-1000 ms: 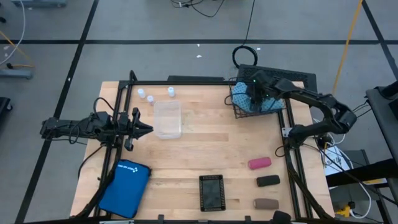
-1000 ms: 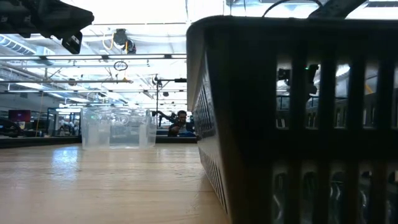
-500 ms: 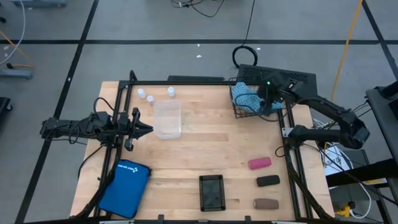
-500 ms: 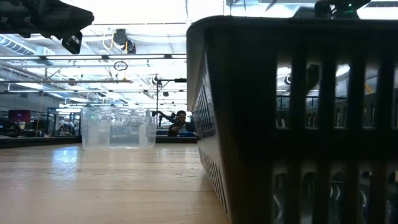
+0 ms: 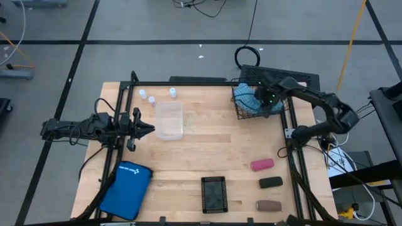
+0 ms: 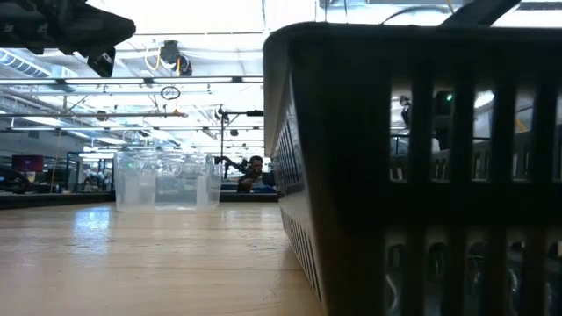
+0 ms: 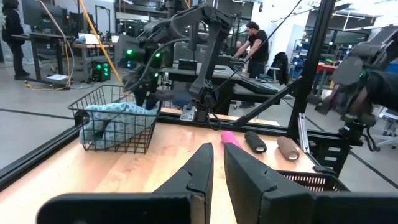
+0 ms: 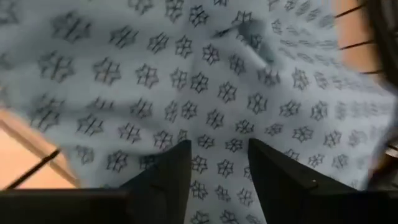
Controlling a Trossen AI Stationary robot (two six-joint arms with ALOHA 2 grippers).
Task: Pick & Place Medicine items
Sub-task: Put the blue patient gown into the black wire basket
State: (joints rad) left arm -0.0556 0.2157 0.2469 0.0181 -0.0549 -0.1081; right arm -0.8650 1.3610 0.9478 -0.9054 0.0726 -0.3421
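The teal patterned cloth lies in the black wire basket at the table's far right corner and fills the right wrist view. My right gripper hangs open just over it, fingers pointing down. Three white vials stand near the far edge. The pink block, black block and brown block lie in a column near the right edge. My left gripper waits shut at the table's left side. My right gripper comes at the cloth from above, with an open finger on either side of it. I cannot tell whether the fingertips touch the cloth. The cloth rests in the basket.
A clear plastic tub stands right of my left gripper. A bright blue zip case lies at the near left corner. A black slotted tray sits at the near edge and blocks much of the low view. Bare wood lies in the middle.
My right gripper swung toward the table's right edge over the basket, then came part of the way back toward the basket's middle. The cloth has stayed in the basket.
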